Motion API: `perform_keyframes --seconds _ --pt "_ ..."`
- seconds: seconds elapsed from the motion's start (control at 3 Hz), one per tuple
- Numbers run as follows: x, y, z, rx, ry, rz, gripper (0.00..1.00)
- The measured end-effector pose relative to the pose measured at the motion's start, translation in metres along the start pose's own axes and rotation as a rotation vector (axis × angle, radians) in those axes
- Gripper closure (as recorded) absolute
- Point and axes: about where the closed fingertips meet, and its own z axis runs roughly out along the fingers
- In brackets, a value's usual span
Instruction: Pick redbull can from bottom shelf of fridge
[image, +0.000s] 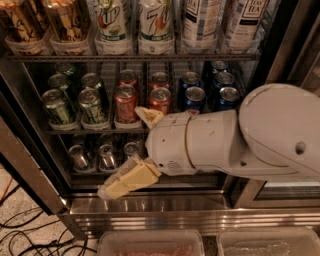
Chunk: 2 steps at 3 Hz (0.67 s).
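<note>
On the bottom shelf of the fridge, three slim upright cans, rightmost redbull can at 8 o'clock from centre, gripper in front of it, jaws released, spread wide, contact unclear.

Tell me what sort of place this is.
Likely an office or shop drinks corner: a display fridge with racks of soda cans, bottled tea above, redbull cans on the bottom shelf. Loose cables suggest a test setup. The gripper hangs open before that shelf.
</note>
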Motion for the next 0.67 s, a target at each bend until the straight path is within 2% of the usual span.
perform_keyframes --seconds 0.33,0.67 --pt "0.031 -0.004 0.028 0.063 -0.054 0.037 0.0" --pt "0.072 -0.017 0.044 0.171 -0.132 0.162 0.0"
